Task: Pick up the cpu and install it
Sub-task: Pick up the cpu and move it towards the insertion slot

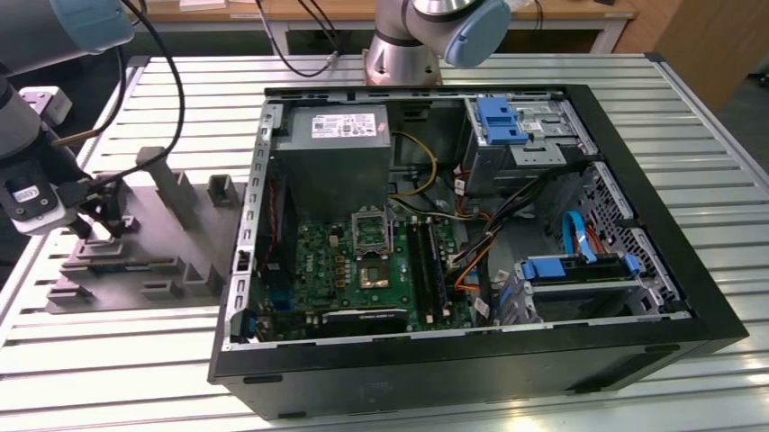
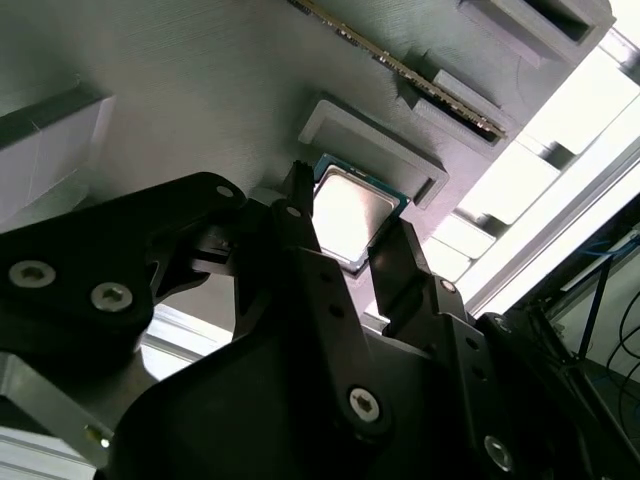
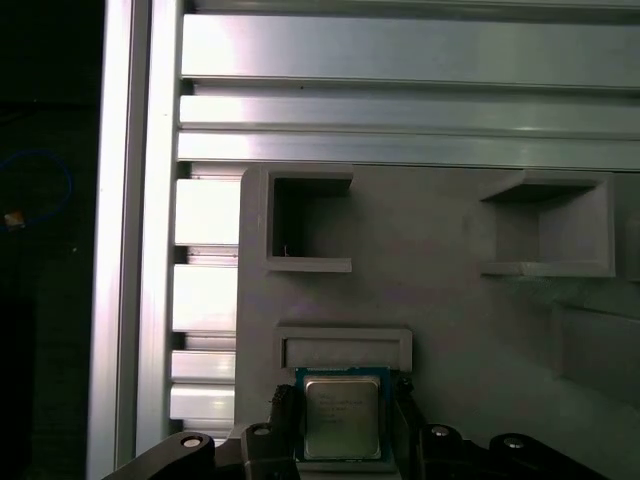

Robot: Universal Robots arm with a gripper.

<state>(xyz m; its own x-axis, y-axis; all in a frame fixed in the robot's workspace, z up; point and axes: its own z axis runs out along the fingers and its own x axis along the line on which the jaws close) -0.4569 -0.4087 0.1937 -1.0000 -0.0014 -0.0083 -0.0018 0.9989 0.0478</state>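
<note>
Beneath the end effector [image 2: 348, 215] and stretching well beyond it lies a tabletop [image 1: 673, 117] of ribbed, silvery aluminium slats. Well apart from the end effector, toward the exterior view's right, a black rectangular computer case [image 1: 481, 373] lies open on its side. It holds a grey metal power supply box [image 1: 342, 153], a green motherboard [image 1: 324, 261], loose coloured cables and blue plastic drive brackets [image 1: 502, 121]. Directly under the end effector sits a matte grey fixture plate [image 3: 450, 330], finely ridged in texture, with square-walled pockets [image 3: 305, 225] and raised blocks moulded into it. The end effector's black, bolted fingers [image 3: 283, 405] are closed against two opposite edges of the cpu [image 3: 342, 418], a thin flat square with a pale silvery metal top and a narrow green border. The cpu sits between those fingers, just beside a shallow raised frame [image 3: 343, 348] on the plate. Whether it rests on the plate or is lifted off cannot be told.
</note>
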